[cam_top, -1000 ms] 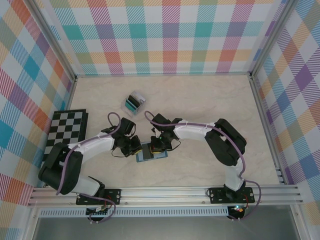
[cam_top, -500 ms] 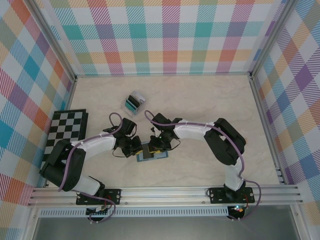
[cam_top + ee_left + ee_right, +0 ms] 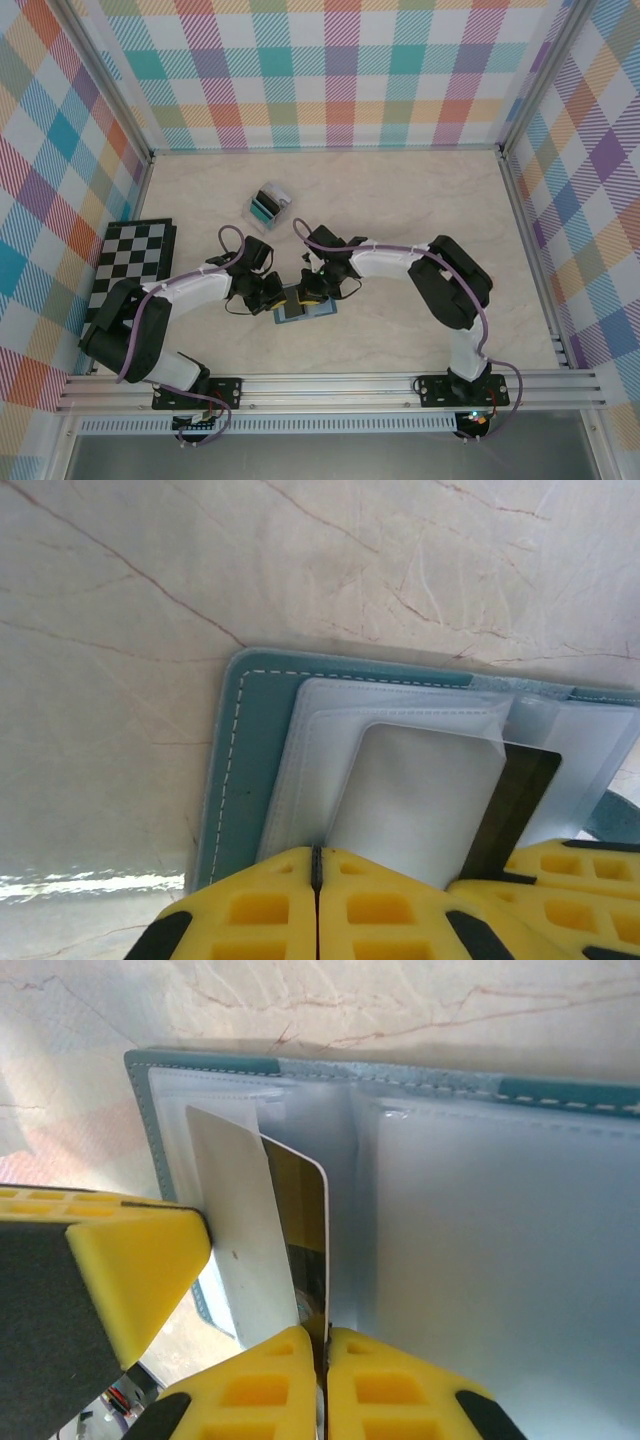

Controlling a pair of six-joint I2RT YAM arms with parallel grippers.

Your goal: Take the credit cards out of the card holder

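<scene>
Holder point(image 3: 303, 306): open flat on desk point(image 3: 420, 210); soft, light, slick clear sleeves point(image 3: 420, 800), likely to slide unless pinned; card point(image 3: 300, 1230) thin, stiff, partly out of a sleeve, best pinched at exposed edge; right gripper point(image 3: 325, 1345) closed on that edge, left gripper point(image 3: 315, 865) closed at holder's rim.

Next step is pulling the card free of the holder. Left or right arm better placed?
Right. The right gripper looks shut on the edge of the half-out card; the left gripper is shut at the card holder sleeve, seemingly steadying it.

The card holder point(image 3: 480, 1240) runs past the right edge.
</scene>
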